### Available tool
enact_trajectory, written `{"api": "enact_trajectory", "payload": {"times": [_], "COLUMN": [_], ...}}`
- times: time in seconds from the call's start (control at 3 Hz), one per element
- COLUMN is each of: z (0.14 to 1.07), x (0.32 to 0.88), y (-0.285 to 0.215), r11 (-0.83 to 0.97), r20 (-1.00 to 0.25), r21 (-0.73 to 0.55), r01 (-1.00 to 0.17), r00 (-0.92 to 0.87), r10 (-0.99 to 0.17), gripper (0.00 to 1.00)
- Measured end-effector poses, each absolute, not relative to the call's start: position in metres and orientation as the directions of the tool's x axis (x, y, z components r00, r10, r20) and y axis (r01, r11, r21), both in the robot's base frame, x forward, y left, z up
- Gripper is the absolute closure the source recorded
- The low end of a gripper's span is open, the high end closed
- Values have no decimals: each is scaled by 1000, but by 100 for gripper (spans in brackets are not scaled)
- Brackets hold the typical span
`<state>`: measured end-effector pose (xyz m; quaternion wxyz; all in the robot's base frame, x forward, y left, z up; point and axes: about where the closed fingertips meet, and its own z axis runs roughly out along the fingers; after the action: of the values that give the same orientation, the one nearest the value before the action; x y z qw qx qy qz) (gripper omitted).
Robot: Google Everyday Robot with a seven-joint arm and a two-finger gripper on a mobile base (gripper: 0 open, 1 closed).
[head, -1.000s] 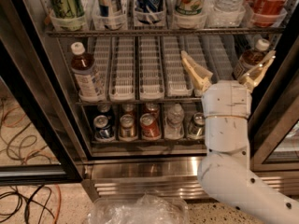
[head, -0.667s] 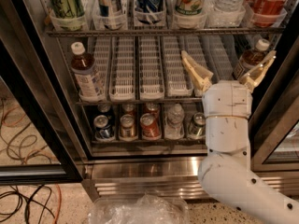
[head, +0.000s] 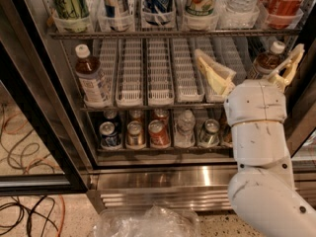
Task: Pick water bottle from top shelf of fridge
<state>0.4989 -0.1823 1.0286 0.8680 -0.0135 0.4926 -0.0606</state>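
The fridge (head: 148, 177) stands open before me, with wire racks and a steel louvred base. The top shelf (head: 168, 32) runs along the top of the view, lined with tall soda bottles in plastic lane fronts. The water bottle (head: 240, 1) is clear and ribbed; only its lower part shows, second from the right, beside a red cola bottle (head: 286, 1). My gripper (head: 249, 65) is open and empty, its cream fingers (head: 213, 73) spread wide in front of the middle rack. It is below the water bottle and apart from it.
The middle rack has long white slatted lanes (head: 158, 70), with a brown-drink bottle at the left (head: 91, 78) and another at the right (head: 266, 60) behind my gripper. Cans and a small clear bottle (head: 185, 128) fill the bottom rack. Cables (head: 24, 147) and crumpled plastic (head: 148, 223) lie on the floor.
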Motion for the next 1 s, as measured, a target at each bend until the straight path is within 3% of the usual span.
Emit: {"api": "enact_trajectory", "payload": {"times": [1.0], "z": [1045], "x": [518], "y": [-184], "r11": [988], "r20": [-811], "r21": [-122], "r01": [90], "r00": [566], "r10": [-152], "gripper": [0]}}
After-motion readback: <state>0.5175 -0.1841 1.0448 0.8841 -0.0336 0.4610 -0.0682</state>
